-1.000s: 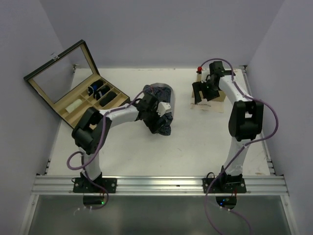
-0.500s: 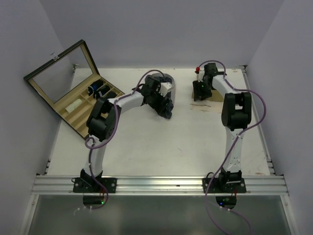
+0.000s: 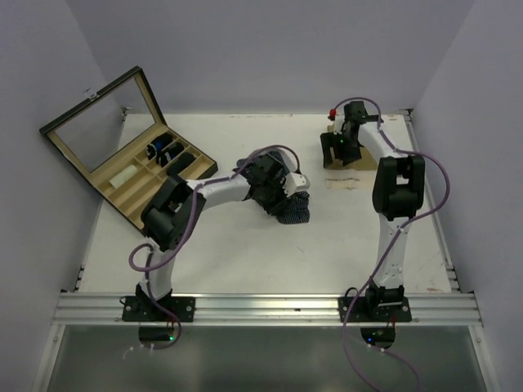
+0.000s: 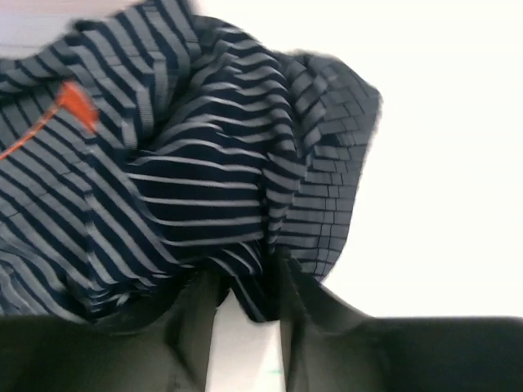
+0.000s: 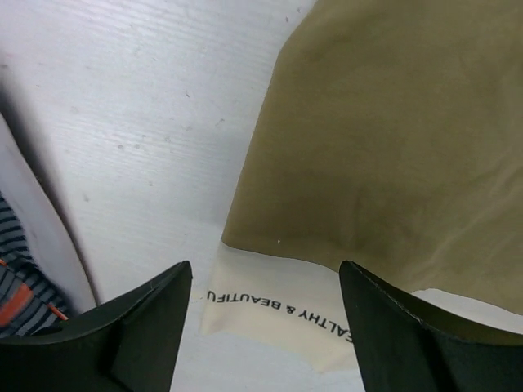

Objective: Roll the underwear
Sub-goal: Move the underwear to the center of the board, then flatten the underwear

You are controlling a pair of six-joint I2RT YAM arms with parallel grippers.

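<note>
Just right of the wooden box (image 3: 131, 186), the left gripper (image 4: 243, 287) pinches a small fold of the striped underwear (image 4: 204, 180), which lies bunched in a heap. The bite looks shallow, so a pull could slip the cloth free or drag the heap instead of rolling it. Farther right of the box, the right gripper (image 5: 265, 282) hangs spread and empty over a tan sheet (image 5: 392, 139). From above the pinch is hidden, and the garment's edges are hard to trace.
</note>
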